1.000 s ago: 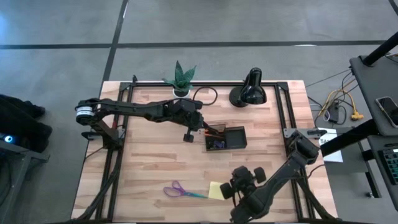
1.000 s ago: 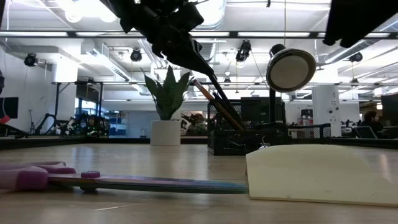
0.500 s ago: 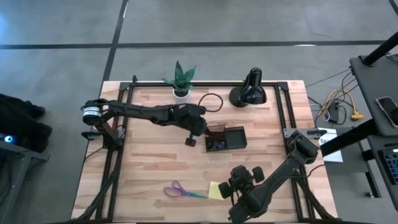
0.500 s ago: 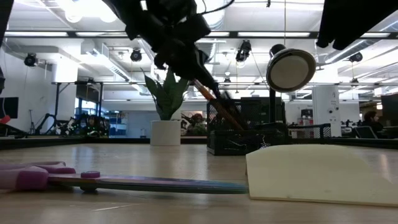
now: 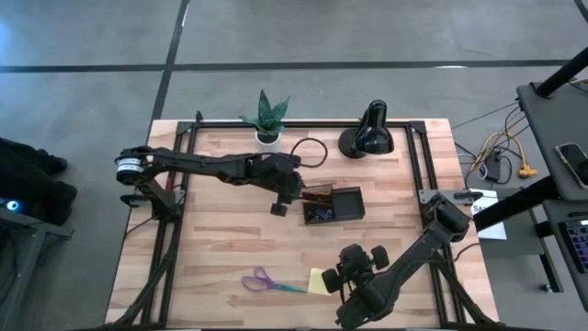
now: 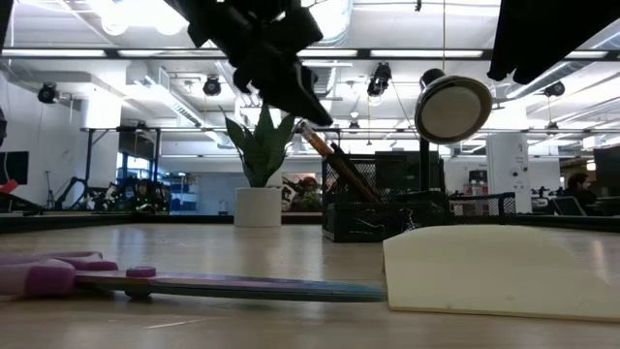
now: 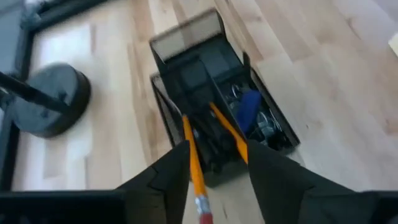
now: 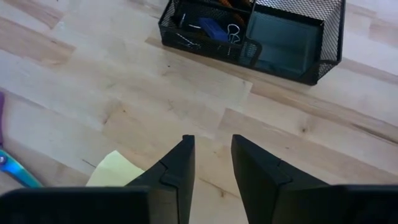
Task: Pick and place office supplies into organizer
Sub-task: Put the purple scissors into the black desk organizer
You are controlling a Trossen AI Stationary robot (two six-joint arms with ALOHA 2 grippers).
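Wooden tabletop carried the organizer near its middle. Left gripper hovered at its end, fingers parted around two orange pencils leaning in it, grip unclear. Right gripper, fingers partly open, empty, above the yellow sticky-note pad; scissors beside.

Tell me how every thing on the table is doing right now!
left gripper: open, above the organizer
pencils: leaning in the organizer
organizer: partly filled
right gripper: open, empty
sticky pad: on the table
scissors: closed, lying flat
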